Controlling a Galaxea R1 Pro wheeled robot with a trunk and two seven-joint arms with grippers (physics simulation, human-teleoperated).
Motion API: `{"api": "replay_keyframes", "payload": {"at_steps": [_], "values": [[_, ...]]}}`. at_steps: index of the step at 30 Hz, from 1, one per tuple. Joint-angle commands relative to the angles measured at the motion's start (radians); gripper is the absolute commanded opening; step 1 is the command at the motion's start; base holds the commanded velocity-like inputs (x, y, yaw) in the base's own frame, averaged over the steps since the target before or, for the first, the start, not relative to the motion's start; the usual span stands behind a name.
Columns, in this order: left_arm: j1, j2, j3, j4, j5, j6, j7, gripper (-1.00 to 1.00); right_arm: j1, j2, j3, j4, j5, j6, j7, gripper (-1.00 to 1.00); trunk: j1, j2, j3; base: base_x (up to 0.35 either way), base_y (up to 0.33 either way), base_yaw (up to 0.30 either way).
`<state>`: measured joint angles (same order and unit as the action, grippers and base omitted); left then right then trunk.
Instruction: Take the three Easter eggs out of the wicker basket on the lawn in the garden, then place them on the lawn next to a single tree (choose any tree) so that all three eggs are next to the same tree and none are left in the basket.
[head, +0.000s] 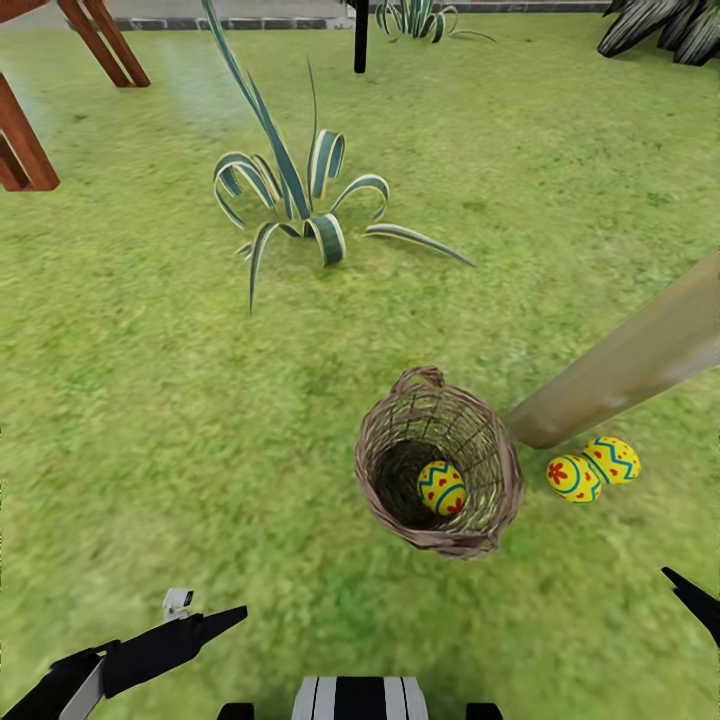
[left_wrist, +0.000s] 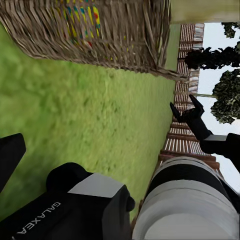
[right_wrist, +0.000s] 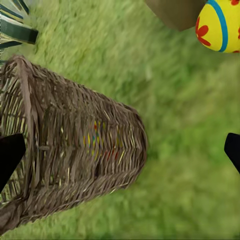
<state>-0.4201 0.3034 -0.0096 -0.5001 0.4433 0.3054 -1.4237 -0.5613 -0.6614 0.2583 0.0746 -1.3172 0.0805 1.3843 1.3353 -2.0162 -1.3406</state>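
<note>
**A:** Nearest to you, what are the arms doing?

**B:** Your left gripper (head: 215, 620) is hovering low over the lawn (head: 150, 430), matte black and tapering to a point; you cannot tell from these views how wide it is standing. Your right gripper (head: 690, 598) is showing as a dark wedge at the right edge. In the right wrist view its two black fingertips (right_wrist: 10, 155) are sitting far apart, wide open and holding nothing. The left wrist view is catching that same gripper (left_wrist: 186, 111) with its fingers spread in a V.

**A:** And the basket?

**B:** The wicker basket (head: 440, 465) is standing on the mottled grass just ahead of you, brown open weave with a thick braided rim and a small loop handle on its far side. One Easter egg (head: 441, 487) is lying inside it, glossy yellow with blue zigzags and red marks. Through the weave its colours are glimmering (right_wrist: 102, 140).

**A:** The other eggs?

**B:** Two are lying out on the lawn right of the basket, touching each other: one with a red flower (head: 573, 477), one with zigzag bands (head: 613, 459). They are resting just beside the base of the tree (head: 620, 365), whose smooth pale tan trunk is slanting up to the right.

**A:** Farther off?

**B:** A spiky plant with striped, arching leaves (head: 300, 200) is growing beyond the basket; reddish wooden legs (head: 40, 90) are standing at far left.
</note>
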Motion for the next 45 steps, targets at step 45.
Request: {"api": "replay_keyframes", "payload": {"at_steps": [45], "values": [[0.0,0.0,-0.001,0.0,0.003,0.008,0.093,1.0,0.0,-0.221,0.003,-1.092,0.358,0.613,-0.714,1.0,-0.173,0.315,0.141,0.0,0.0,0.0]]}}
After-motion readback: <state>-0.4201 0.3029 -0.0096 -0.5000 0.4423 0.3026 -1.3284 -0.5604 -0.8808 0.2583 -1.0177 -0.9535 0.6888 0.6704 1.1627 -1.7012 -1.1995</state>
